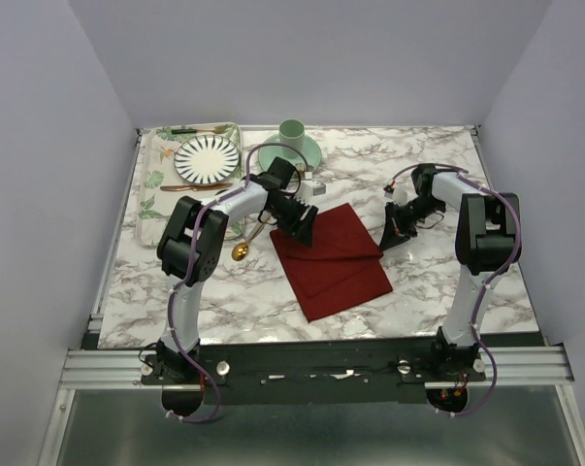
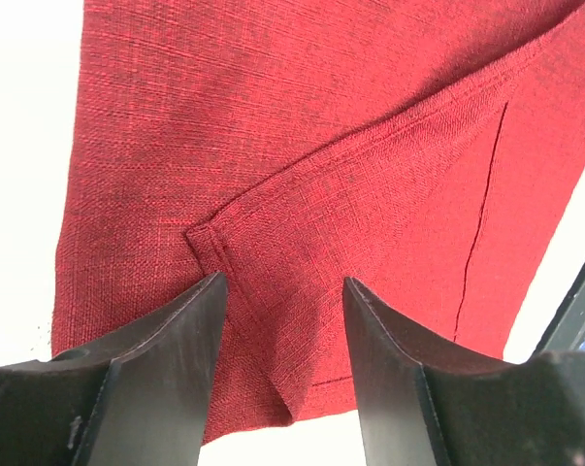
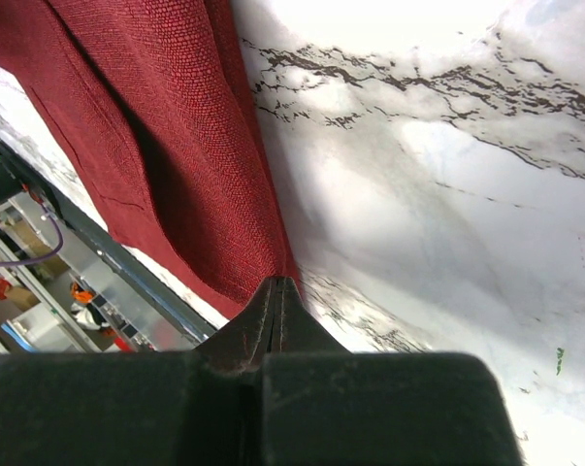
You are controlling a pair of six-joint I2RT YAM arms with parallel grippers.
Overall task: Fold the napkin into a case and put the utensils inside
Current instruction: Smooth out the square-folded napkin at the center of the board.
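Observation:
The dark red napkin (image 1: 336, 264) lies folded on the marble table, one layer lying askew over another. My left gripper (image 1: 302, 229) hangs over its far left corner. In the left wrist view that gripper (image 2: 282, 282) is open, with a hemmed corner of the napkin (image 2: 321, 146) just beyond the fingertips and nothing pinched. My right gripper (image 1: 387, 238) is at the napkin's right corner. In the right wrist view its jaws (image 3: 282, 282) are shut and the napkin's edge (image 3: 166, 146) runs right up into their tip. A gold spoon (image 1: 241, 250) lies left of the napkin, beside the left arm.
At the back left a floral placemat (image 1: 154, 184) carries a striped plate (image 1: 207, 158), a green-handled utensil (image 1: 197, 129) and a brown-gold utensil (image 1: 190, 187). A green cup (image 1: 292, 134) on a saucer stands at the back centre.

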